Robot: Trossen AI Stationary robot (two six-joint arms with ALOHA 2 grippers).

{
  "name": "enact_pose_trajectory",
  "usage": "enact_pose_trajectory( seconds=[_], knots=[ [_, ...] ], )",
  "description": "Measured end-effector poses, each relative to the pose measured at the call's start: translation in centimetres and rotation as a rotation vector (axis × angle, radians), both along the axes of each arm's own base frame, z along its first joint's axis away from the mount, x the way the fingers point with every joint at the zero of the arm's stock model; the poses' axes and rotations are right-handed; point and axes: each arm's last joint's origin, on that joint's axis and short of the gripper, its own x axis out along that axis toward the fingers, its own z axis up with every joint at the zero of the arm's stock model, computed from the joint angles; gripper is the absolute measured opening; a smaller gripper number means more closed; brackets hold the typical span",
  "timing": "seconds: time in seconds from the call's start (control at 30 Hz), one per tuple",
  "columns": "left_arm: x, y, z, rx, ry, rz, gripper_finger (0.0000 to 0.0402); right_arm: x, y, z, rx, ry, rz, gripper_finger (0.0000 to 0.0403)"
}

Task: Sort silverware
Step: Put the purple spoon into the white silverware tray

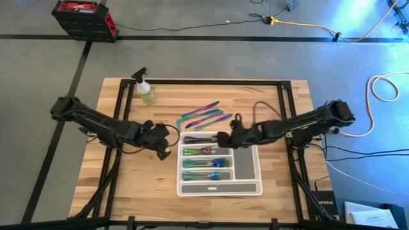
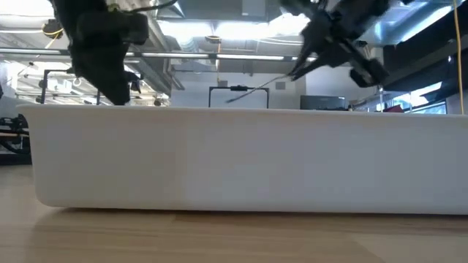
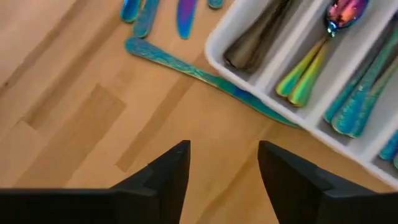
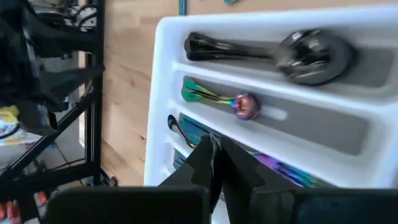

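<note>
My left gripper (image 3: 224, 168) has its two fingers (image 3: 168, 171) parted with bare wood showing between them; nothing is in the gap. Ahead of the fingertips lies a long rainbow-coloured utensil handle (image 3: 205, 78), flat on the tabletop, running slantwise across my line of approach, with its far end lost against the wall of the white compartment tray (image 3: 217, 46). Its long axis crosses the gap rather than lining up with it, so I judge the fingers can straddle it by going forward and down with a good deal of turning. The left arm is clearly the nearer one to it.

My right gripper (image 4: 216, 163) is closed tight, fingers pressed together, holding a thin utensil. It hovers over the tray's left part, above a compartment of iridescent pieces (image 4: 273, 168); the black spoon (image 4: 273, 53) lies in the top slot and a small rainbow spoon (image 4: 221, 99) in the next.

From above, a few more loose iridescent pieces (image 1: 206, 115) lie on the wooden table (image 1: 128, 185) just beyond the tray, between the two arms. A yellow-green spray bottle (image 1: 146, 89) stands well apart near the far left corner. The low camera is mostly blocked by the tray wall, so heights are hard for me to judge there.
</note>
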Motion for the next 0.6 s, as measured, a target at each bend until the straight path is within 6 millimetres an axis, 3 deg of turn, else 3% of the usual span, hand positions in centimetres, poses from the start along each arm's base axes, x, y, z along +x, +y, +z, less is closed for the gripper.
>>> enact_pose_trajectory(
  seconds=[0.23, 0.37, 0.6],
  knots=[
    [-2.3, 2.8, 0.0, 0.095, -0.029, -0.147, 0.017, 5.7, 1.0, -0.3, 0.004, 0.169, -0.068, 0.0],
    [-3.6, 4.5, 0.2, 0.066, -0.116, -0.205, 0.017, 8.5, 1.5, -0.4, 0.022, 0.201, -0.116, 0.0],
    [-5.9, 6.4, -0.2, 0.023, -0.217, -0.244, 0.017, 11.5, 2.1, -1.4, 0.059, 0.219, -0.215, 0.0]
  ],
)
